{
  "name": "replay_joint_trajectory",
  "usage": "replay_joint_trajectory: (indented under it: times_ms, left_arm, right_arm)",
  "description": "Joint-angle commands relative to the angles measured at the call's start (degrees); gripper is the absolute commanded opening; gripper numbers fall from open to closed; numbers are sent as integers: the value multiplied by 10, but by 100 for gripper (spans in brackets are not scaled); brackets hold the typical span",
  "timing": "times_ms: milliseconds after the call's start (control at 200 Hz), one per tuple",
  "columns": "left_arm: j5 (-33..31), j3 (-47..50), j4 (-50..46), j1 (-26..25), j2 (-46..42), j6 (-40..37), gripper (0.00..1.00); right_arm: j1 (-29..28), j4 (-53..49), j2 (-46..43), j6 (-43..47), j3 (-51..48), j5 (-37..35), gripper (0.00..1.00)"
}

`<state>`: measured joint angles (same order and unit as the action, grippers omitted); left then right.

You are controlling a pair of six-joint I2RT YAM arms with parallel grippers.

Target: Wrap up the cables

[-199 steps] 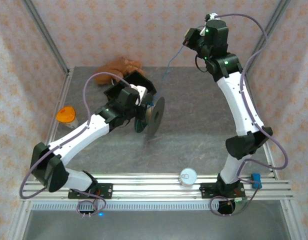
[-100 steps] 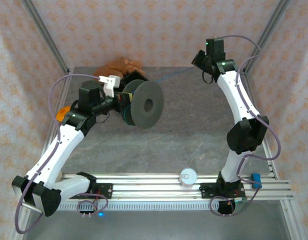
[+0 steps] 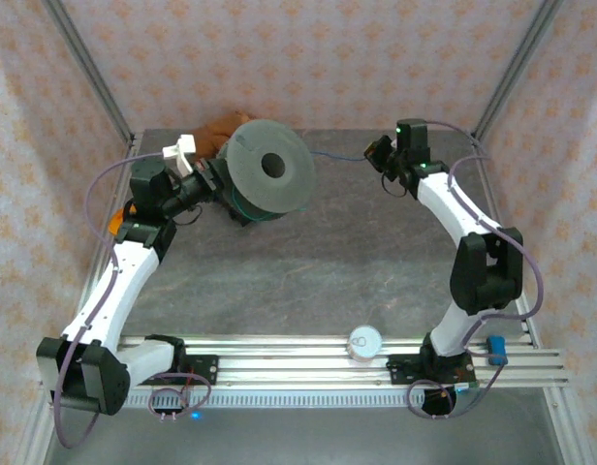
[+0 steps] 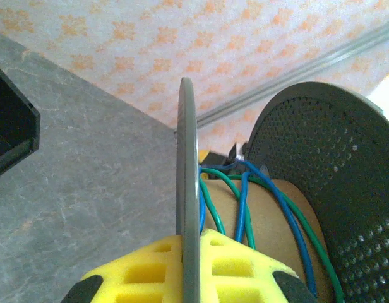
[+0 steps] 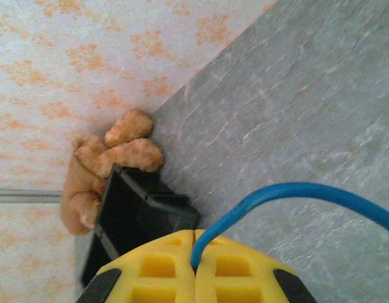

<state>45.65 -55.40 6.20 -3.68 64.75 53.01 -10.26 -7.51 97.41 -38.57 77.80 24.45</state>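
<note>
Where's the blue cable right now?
The blue cable spans the far side of the table in the top view, from the grey spool on the left to the right gripper, which pinches it.

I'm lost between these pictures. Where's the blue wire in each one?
Overhead view: the blue wire stretches from the grey reel to the right claw.
Left wrist view: the blue wire is wound round the reel's cardboard core.
Right wrist view: it arcs out from between the claw's yellow pads.
Shared landmark: the grey table under everything.
</note>
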Motion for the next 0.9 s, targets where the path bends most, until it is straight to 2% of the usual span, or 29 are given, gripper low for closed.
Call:
replay_joint_trajectory:
  times_ms: [0, 195, 320, 486, 686, 896]
  left_arm:
    - [-50, -14, 107, 36, -21, 102, 0]
    - [-106, 5, 67, 70, -40, 140, 0]
    - [-139, 5, 51, 82, -41, 157, 0]
    - [-195, -8, 11, 88, -42, 164, 0]
    - [-260, -26, -31, 89, -36, 163, 0]
    - [-354, -75, -130, 85, -16, 95, 0]
  right_arm:
    - [25, 129, -24, -49, -67, -22, 0]
    - [19, 292, -48, -120, -172, 3, 0]
    - [-4, 340, -59, -130, -205, 3, 0]
    - [-46, 370, -78, -119, -235, -5, 0]
    - [-115, 350, -108, -63, -258, -37, 0]
    - [-203, 327, -136, 9, -270, -77, 0]
